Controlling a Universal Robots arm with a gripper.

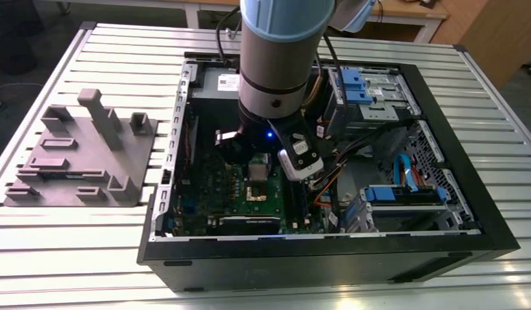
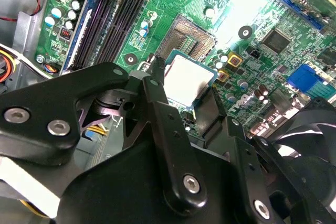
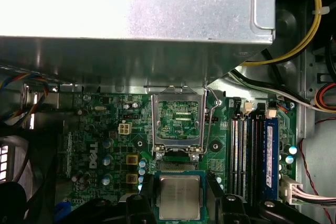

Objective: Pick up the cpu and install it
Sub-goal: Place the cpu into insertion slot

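The hand is clenched on the cpu, pinching two opposite edges and holding it close to the open socket, not seated as far as I can tell. The load frame stands raised at the socket's far edge. Misalignment looks like the main danger: lowered skewed or off-centre, the chip could land on the socket's rim and bend contacts. A thin edge grip might also slip, and the lever beside the socket could snag a finger.
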